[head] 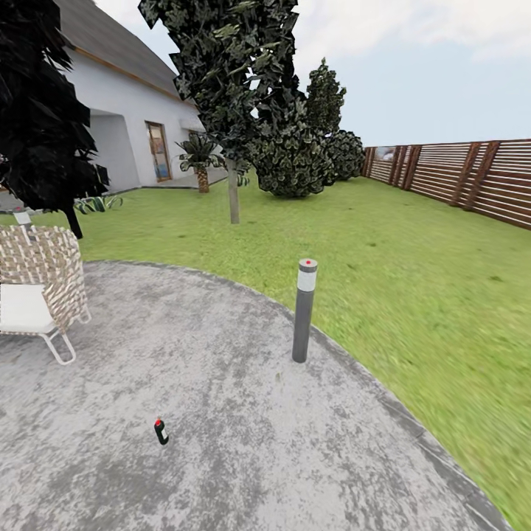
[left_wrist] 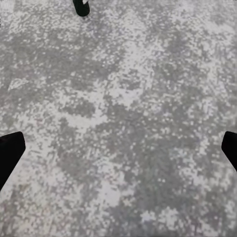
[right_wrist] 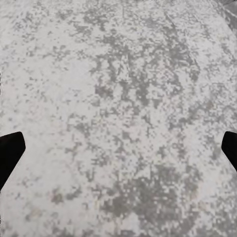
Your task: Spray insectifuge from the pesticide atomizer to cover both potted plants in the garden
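Note:
The pesticide atomizer (head: 161, 431), a small dark bottle with a red top, stands on the round grey stone patio (head: 221, 413) of the garden, near the bottom of the head view. In the left wrist view a slim dark thing (left_wrist: 81, 7) that looks like the atomizer pokes in at the frame's edge, well ahead of my left gripper (left_wrist: 118, 153). That gripper is open over bare stone. My right gripper (right_wrist: 118, 153) is open too, with only patio beneath it. A low rosette of pointed green leaves, one potted plant (head: 99, 203), sits far off by the house.
A grey bollard lamp (head: 303, 310) stands at the patio's edge. A woven chair (head: 40, 284) is at the left. Lawn (head: 413, 295) stretches right to a brown slatted fence (head: 472, 177). Trees (head: 232, 110), a round dark bush (head: 291, 162) and a palm (head: 200, 158) stand beyond.

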Robot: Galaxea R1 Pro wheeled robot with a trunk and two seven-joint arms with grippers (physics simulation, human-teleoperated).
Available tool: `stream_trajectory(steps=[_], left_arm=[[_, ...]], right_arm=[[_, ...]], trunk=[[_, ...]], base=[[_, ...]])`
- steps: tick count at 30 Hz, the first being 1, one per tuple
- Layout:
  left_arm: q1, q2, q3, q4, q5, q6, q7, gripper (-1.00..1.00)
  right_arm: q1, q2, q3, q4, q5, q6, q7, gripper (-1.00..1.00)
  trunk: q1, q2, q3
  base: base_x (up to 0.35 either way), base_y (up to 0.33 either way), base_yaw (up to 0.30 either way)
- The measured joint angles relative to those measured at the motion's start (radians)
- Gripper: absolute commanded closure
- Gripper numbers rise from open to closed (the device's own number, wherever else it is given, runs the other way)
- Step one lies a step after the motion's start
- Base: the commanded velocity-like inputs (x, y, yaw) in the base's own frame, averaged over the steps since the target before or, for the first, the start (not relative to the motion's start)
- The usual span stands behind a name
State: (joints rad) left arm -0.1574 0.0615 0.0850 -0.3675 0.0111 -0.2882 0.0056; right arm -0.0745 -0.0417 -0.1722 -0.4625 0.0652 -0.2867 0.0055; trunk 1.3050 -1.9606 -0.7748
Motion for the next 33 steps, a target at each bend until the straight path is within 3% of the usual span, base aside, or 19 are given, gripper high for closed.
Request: stream_trajectory(steps=[13, 33], left_arm=[[0.000, 0.000, 0.000, 0.000, 0.000, 0.001, 0.000, -1.00], [0.000, 0.000, 0.000, 0.000, 0.000, 0.000, 0.000, -1.00]], right_arm=[[0.000, 0.001, 0.000, 0.000, 0.000, 0.000, 0.000, -1.00], [0.000, -0.006, -0.001, 0.000, 0.001, -0.001, 0.000, -1.00]], trunk=[[0.000, 0.000, 0.000], [0.000, 0.000, -0.001]], base=[[0.083, 0.000, 0.237], [0.312, 0.000, 0.015]])
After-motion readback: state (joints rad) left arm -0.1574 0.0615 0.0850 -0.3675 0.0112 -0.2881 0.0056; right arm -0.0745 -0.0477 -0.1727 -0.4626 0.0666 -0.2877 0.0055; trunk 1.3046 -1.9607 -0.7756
